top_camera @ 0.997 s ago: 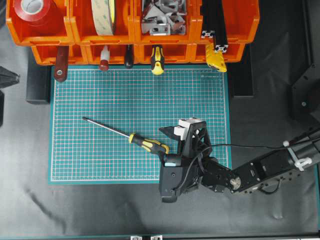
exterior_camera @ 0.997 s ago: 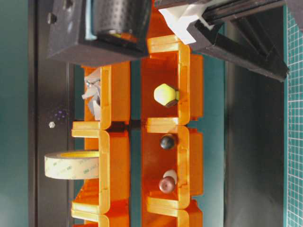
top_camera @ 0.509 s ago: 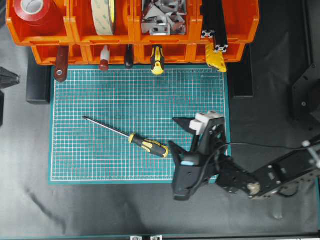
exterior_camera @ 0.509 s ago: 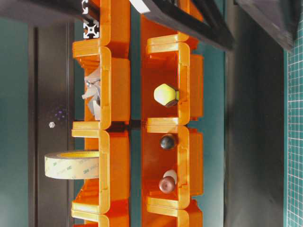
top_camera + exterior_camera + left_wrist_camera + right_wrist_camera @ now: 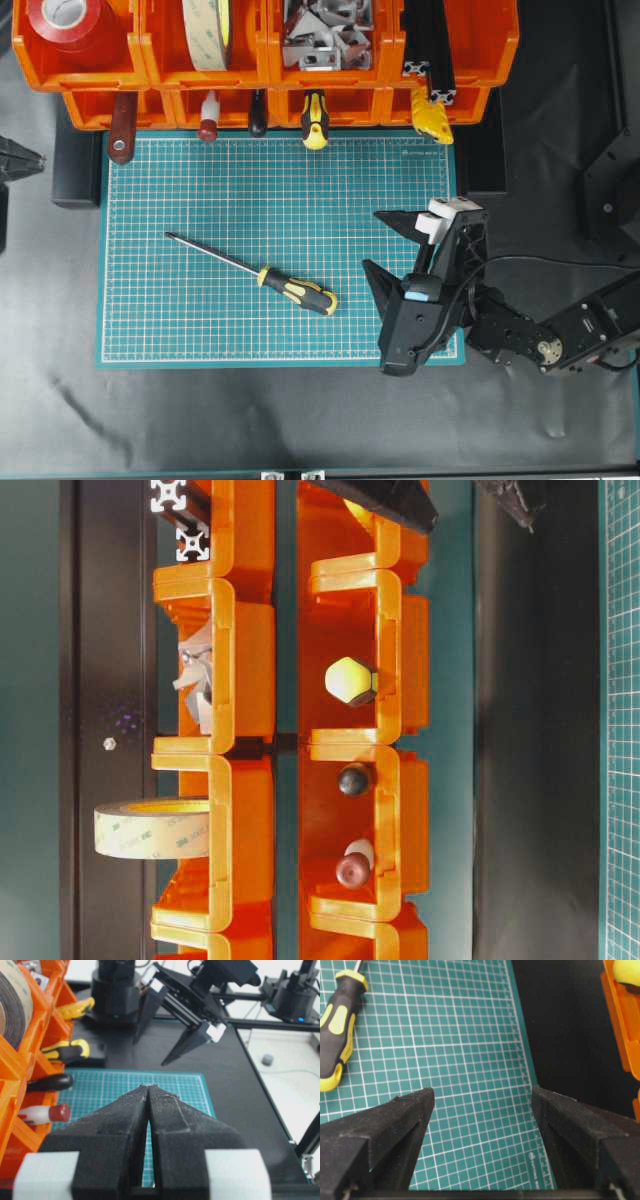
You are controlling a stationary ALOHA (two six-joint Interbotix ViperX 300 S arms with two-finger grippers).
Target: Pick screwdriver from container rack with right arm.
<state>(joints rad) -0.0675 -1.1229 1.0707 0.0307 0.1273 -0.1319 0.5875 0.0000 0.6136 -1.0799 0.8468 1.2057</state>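
The long screwdriver (image 5: 297, 290) with the yellow-and-black handle lies flat on the green mat (image 5: 250, 190), its shaft pointing up-left. My right gripper (image 5: 371, 238) is open and empty over the mat's right part, a little to the right of the handle and apart from it. In the right wrist view the handle (image 5: 340, 1015) lies at the upper left, outside my open right gripper (image 5: 482, 1091). The orange container rack (image 5: 265, 80) runs along the mat's far edge. My left gripper (image 5: 149, 1086) is shut and empty at the far left (image 5: 12, 160).
The rack's lower bins hold a smaller yellow-and-black screwdriver (image 5: 315, 120), dark red-handled tools (image 5: 122, 128) and a yellow part (image 5: 432, 118). The upper bins hold tape rolls (image 5: 205, 30), metal brackets (image 5: 320, 35) and black profiles (image 5: 430, 50). Black table surrounds the mat.
My right gripper has moved to the right, away from the screwdriver handle, staying open. The screwdriver has not moved. The arm has mostly slid out of the table-level view.
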